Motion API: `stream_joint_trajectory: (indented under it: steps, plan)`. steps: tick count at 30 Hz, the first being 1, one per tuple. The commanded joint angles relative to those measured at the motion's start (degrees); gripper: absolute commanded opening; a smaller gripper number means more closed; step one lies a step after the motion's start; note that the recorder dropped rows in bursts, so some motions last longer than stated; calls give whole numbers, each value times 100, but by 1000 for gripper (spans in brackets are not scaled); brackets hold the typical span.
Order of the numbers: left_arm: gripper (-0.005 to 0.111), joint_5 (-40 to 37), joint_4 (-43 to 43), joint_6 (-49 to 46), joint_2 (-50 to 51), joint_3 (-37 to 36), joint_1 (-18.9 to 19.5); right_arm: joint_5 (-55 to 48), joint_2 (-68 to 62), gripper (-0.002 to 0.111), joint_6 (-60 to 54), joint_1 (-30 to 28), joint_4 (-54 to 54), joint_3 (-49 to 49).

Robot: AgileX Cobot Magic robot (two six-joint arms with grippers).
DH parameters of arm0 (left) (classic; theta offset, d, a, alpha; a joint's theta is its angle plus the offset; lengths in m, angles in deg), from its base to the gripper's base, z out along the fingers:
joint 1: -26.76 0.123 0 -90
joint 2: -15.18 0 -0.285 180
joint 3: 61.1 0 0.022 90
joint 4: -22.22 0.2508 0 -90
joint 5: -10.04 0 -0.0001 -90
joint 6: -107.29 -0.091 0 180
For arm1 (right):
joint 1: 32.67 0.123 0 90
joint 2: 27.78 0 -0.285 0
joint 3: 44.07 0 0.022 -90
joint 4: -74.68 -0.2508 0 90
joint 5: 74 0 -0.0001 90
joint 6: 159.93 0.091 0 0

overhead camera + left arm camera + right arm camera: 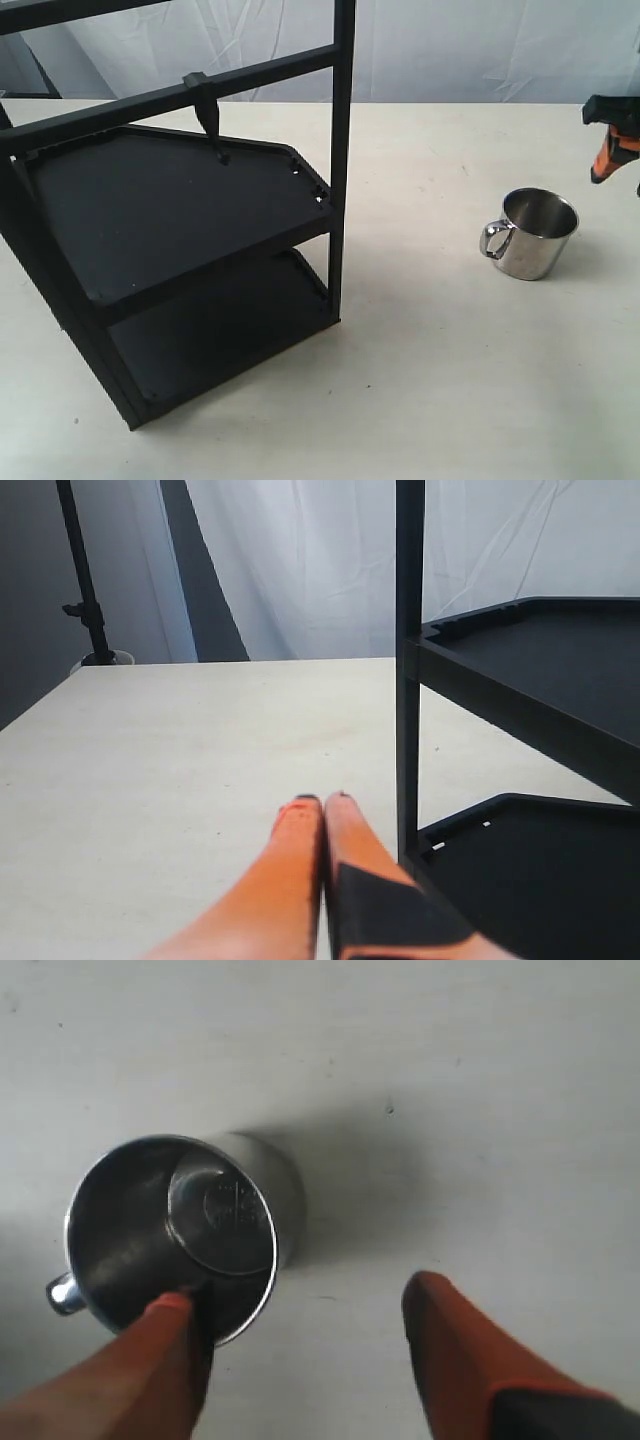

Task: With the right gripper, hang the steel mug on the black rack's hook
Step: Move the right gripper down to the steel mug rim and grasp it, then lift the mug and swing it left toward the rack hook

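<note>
Though faint stamped marks show inside its base, unreadable, the steel mug [536, 233] stands upright on the table [420, 380], right of the black rack [180, 250]. Right gripper [300, 1345]: above it, fingers spread wide, empty. Left gripper [322, 810]: fingers pressed together beside a rack post.

mug surround: steel mug [535, 233] stands alone on table [420, 380], bare top all round
handle: at mug's 9 o'clock, faces black rack [180, 250]
hook access: hook [208, 113] hangs off upper crossbar, shelf close below, upright post at its 3 o'clock
</note>
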Motion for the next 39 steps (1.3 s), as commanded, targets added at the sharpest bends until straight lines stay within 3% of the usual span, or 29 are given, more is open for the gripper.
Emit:
stream_joint_trajectory:
  steps: [1,12,15,22,24,30,34,39]
  plan:
    - [2,70,-57,12,-32,2,-22,205,-444,58,-124,54,-170,57]
    - [2,70,-57,12,-32,2,-22,694,-900,56,-124,435,-232,57]
    - [2,70,-57,12,-32,2,-22,694,-1024,50,-114,435,-228,57]
    - [2,70,-57,12,-32,2,-22,676,-1257,50,-102,435,-189,57]
    - [2,70,-57,12,-32,2,-22,645,-1255,44,-102,435,-189,57]
    - [2,70,-57,12,-32,2,-22,618,-1255,0,-102,435,-201,57]
    - [2,70,-57,12,-32,2,-22,427,-1255,-1,-135,435,-232,57]
    - [2,70,-57,12,-32,2,-22,-209,-1076,-1,-964,435,-760,57]
